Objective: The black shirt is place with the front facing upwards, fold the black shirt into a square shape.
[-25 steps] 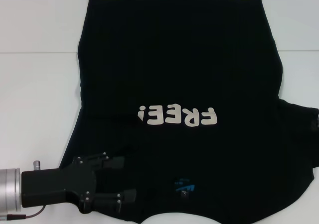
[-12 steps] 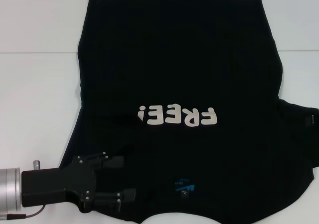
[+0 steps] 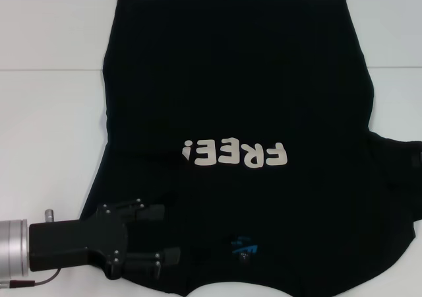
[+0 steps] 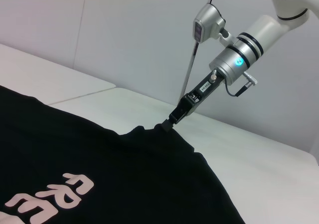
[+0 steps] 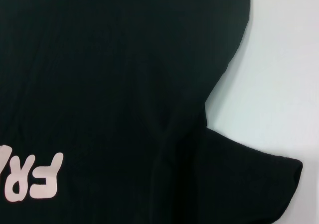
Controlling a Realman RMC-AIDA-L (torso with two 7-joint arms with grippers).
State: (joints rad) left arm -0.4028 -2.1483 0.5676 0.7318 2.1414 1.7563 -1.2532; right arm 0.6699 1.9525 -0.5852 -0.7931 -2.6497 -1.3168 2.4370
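The black shirt point(image 3: 237, 112) lies spread front-up on the white table, its cream "FREE!" letters point(image 3: 236, 154) upside down from the head view and its blue neck label point(image 3: 245, 246) near the front edge. My left gripper point(image 3: 161, 234) reaches in from the lower left, open, its fingers point(image 3: 153, 212) over the shirt's near left shoulder. In the left wrist view my right gripper point(image 4: 168, 125) is closing on the far sleeve edge of the shirt point(image 4: 99, 154), where the cloth peaks slightly. The right wrist view shows only the shirt point(image 5: 109, 84), its sleeve point(image 5: 249, 184) and the white table.
The white table point(image 3: 46, 125) has a seam point(image 3: 53, 69) running across it behind the shirt's middle. The shirt's right sleeve runs off the head view's right edge. A pale wall point(image 4: 124, 30) stands behind the table.
Almost nothing has moved. The left gripper has shifted very slightly over the shoulder, and the shirt lies as before.
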